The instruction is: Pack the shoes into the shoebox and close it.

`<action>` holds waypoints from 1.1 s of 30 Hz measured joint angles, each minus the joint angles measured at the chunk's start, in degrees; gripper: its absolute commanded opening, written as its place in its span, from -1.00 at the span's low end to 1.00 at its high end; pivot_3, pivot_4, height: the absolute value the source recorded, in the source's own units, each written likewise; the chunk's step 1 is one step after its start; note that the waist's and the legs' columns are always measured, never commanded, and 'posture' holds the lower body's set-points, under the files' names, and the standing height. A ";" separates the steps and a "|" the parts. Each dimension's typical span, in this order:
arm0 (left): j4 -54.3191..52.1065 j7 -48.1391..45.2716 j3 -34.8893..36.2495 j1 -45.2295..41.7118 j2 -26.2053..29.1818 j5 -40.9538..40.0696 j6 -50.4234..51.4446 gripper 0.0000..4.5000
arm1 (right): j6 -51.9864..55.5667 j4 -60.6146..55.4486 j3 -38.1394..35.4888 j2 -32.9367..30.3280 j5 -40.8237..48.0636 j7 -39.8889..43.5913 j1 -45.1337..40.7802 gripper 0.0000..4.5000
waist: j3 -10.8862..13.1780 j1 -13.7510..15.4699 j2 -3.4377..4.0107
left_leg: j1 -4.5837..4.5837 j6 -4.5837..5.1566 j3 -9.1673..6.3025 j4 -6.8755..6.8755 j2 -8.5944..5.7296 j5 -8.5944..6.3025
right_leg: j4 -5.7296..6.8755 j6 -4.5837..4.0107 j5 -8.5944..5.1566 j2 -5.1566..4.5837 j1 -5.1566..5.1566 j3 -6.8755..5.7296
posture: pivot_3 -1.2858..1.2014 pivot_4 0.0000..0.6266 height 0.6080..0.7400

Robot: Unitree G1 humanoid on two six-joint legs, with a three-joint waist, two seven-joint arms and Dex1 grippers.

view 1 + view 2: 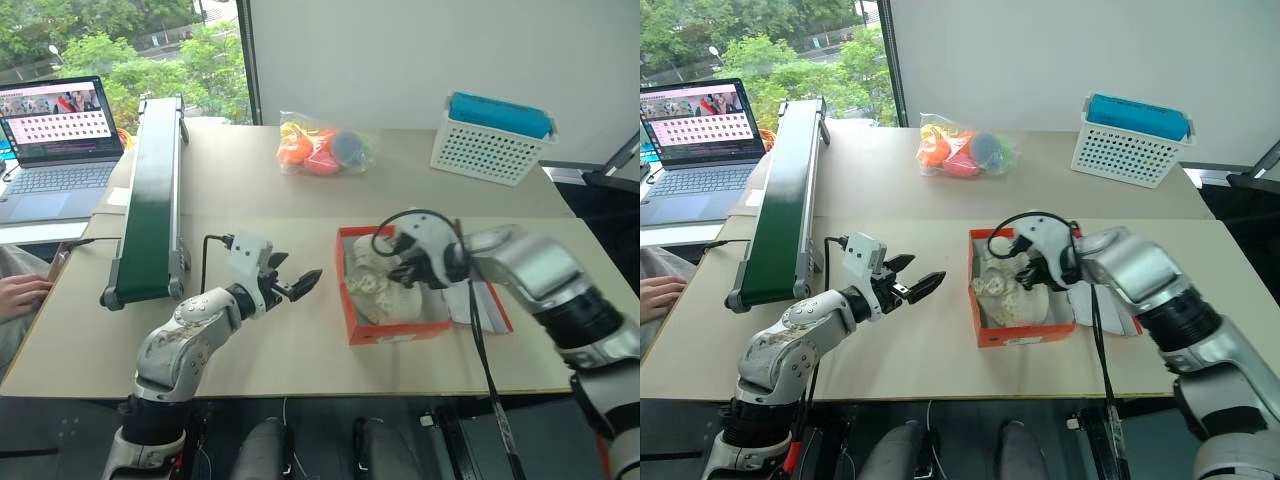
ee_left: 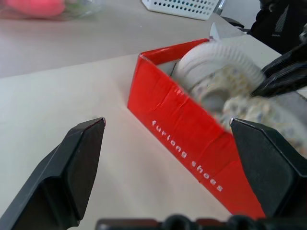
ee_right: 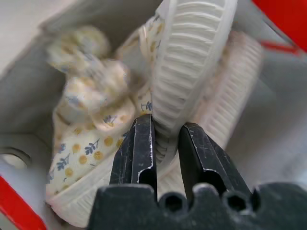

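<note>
Beige table [image 1: 300, 340] w/ green conveyor unit [image 1: 150, 190] along left side. Laptop [image 1: 55, 145], screen lit, on adjacent desk far left. White wall [image 1: 420, 50] behind. Window [image 1: 120, 40] at rear left: daylight, trees outside. Dark floor below table front edge.

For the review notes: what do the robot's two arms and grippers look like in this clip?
Both arms have silver-grey metallic shells with black joint sections. The left gripper has two chunky black wedge-shaped fingers on a white wrist block, with a black cable plugged into it. The right gripper has the same black fingers, with round holes along its black base; a black cable loops over its white wrist housing and trails down.
</note>
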 measured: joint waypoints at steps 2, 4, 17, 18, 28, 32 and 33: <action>0.17 0.01 0.05 -0.01 0.08 0.21 0.00 0.98 | -1.01 0.09 2.20 3.00 -3.32 0.03 0.02 -0.75 | 0.00 -0.01 0.00 | 0.18 0.01 -0.02 -0.01 0.01 -0.02 | -0.10 0.00 0.00 0.00 0.23 -0.06 | 0.03 -0.52 0.51; 0.28 0.07 0.11 -0.03 0.09 0.31 0.00 0.98 | -1.62 0.29 3.33 4.48 -6.24 0.04 0.02 -0.75 | -0.11 -0.13 -0.13 | 0.46 -0.01 -0.03 -0.07 0.05 -0.05 | -0.23 -0.02 -0.01 0.00 0.48 -0.10 | 0.03 -0.52 0.51; 0.05 0.43 -0.19 -0.16 -0.03 0.86 0.11 0.98 | -2.54 9.79 -7.40 19.69 -11.73 -2.54 5.41 -0.75 | -1.90 -2.63 -0.74 | 2.17 -1.26 0.30 -0.54 1.01 -0.72 | -0.41 -0.39 -0.47 0.44 1.41 -0.42 | 0.03 -0.52 0.51; 0.03 0.34 -0.34 -0.24 -0.03 0.86 0.11 0.98 | -1.61 10.54 -10.59 21.12 -10.89 -2.89 5.74 -0.75 | -1.91 -2.71 -0.72 | 2.16 -1.31 0.30 -0.55 1.07 -0.71 | -0.39 -0.49 -0.47 0.52 1.38 -0.40 | 0.03 -0.52 0.51; 0.13 -1.46 -2.11 -0.65 0.48 0.89 0.13 1.00 | 13.70 4.10 -30.85 26.54 -3.38 -8.51 8.38 0.45 | -1.46 -1.57 0.08 | 1.02 -0.99 0.37 -0.50 1.07 -0.37 | -0.04 -0.93 -0.12 0.67 0.30 -0.31 | 0.03 -0.52 0.51; 0.86 -2.08 -2.30 -1.47 0.54 0.96 0.12 1.00 | 19.31 -0.80 -34.09 26.85 -1.32 -10.07 8.49 0.45 | -1.30 -1.25 0.28 | 0.67 -0.95 0.37 -0.47 1.02 -0.34 | -0.05 -0.91 -0.12 0.66 -0.02 -0.32 | 0.03 -0.52 0.51; 1.03 -2.22 -2.32 -1.54 0.54 0.98 0.12 1.00 | 20.39 -1.70 -34.85 26.93 -0.83 -10.37 8.48 0.45 | -1.29 -1.23 0.29 | 0.58 -0.94 0.37 -0.46 1.02 -0.34 | -0.04 -0.91 -0.12 0.67 -0.10 -0.32 | 0.03 -0.52 0.51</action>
